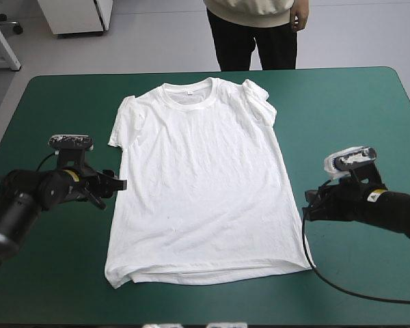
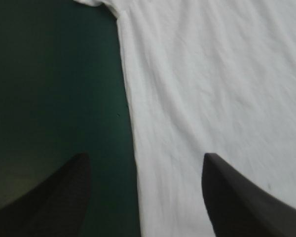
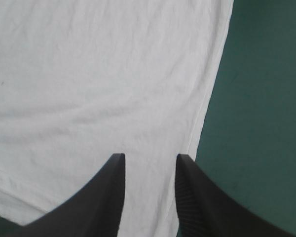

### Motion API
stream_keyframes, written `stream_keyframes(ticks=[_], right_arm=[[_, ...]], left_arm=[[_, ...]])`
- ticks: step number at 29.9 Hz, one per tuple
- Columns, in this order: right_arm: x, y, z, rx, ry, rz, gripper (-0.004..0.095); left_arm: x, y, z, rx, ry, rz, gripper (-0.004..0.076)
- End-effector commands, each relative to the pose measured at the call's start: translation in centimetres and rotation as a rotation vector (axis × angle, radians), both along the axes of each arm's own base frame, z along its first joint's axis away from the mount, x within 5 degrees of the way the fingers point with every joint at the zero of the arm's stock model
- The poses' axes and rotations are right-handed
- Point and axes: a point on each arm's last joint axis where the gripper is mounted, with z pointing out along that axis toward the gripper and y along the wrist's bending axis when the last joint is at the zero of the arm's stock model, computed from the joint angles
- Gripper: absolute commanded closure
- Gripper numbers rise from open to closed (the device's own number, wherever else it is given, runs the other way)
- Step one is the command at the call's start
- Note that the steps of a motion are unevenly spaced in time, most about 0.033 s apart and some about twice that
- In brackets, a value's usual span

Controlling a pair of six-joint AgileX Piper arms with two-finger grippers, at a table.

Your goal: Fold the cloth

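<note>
The T-shirt [image 1: 198, 184] lies spread flat on the middle of the desk [image 1: 355, 109], collar toward the far edge, hem toward the near edge. The left tool [image 1: 113, 186] straddles the shirt's left side edge, half over shirt, half over bare desk. The right tool [image 1: 311, 205] sits at the right side edge, nearer the hem.

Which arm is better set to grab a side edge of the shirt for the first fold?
Left, probably. The left gripper is wide open with the T-shirt side edge between its fingers. The right gripper is open less, with the edge at one finger, not centred.
</note>
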Motion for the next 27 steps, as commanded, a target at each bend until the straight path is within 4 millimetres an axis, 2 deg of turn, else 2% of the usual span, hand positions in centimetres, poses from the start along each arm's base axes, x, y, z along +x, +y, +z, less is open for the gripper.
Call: stream_keyframes(ticks=[1, 3, 9, 15, 23, 25, 27], right_arm=[[1.5, 0.1, 2.8, 0.021, -0.097, -0.005, 0.0578], [2.3, 0.2, 3.1, 0.028, -0.108, -0.016, 0.0578], [4.4, 0.6, 1.6, 0.065, -0.032, -0.010, 0.0578], [4.8, 0.8, 0.9, 0.061, 0.018, 0.006, 0.0578], [4.9, 0.8, 0.9, 0.048, 0.002, 0.016, 0.0579], [4.9, 0.7, 0.9, 0.048, -0.002, 0.014, 0.0579], [5.0, 0.7, 1.0, 0.045, -0.014, 0.013, 0.0579]], left_arm=[[4.2, 0.8, -0.5, -0.086, -0.003, 0.097, 0.0259], [6.2, 1.1, -1.7, -0.121, 0.045, 0.112, 0.0259], [11.7, 0.8, -4.0, -0.145, 0.064, 0.126, 0.0259], [15.5, 0.4, -5.8, -0.151, 0.112, 0.128, 0.0277], [17.1, 0.2, -8.9, -0.151, 0.186, 0.134, 0.0296], [17.1, -0.1, -9.6, -0.153, 0.219, 0.123, 0.0325], [17.0, -0.5, -10.2, -0.141, 0.255, 0.096, 0.0402]])
